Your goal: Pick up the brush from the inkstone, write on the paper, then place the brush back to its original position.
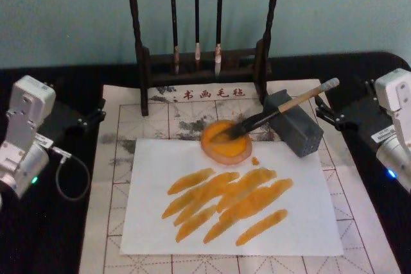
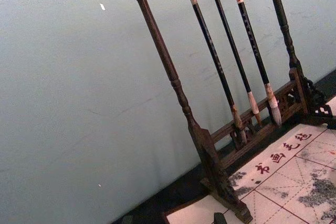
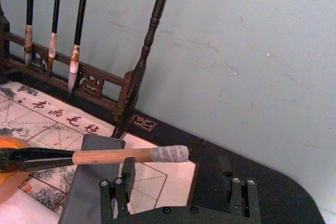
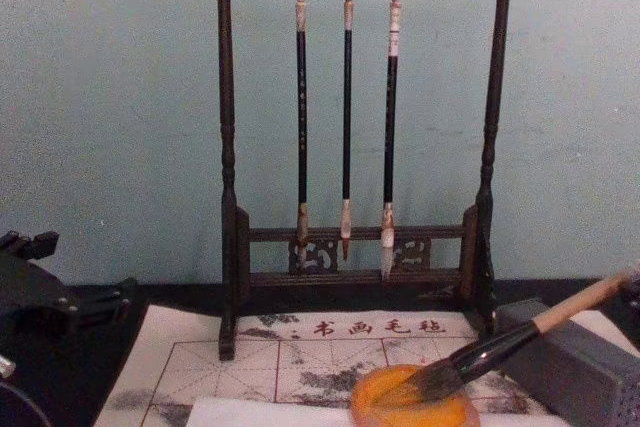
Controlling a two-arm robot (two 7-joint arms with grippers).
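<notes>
On the inkstone (image 1: 218,153) your brush (image 1: 270,115) lies, handle on the grey block (image 1: 302,134); right of it the right gripper (image 1: 331,115) holds its jaws wide, empty; the left gripper (image 1: 90,117), wide open and empty too; avoid nudging the handle

Mat (image 1: 113,158) print: four red characters (image 1: 212,93), "书画毛毡"
Where: along the mat's edge, just before the brush rack (image 1: 203,62)

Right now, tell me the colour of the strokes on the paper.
Orange-yellow strokes on the white paper; clearest in the head view.
</notes>
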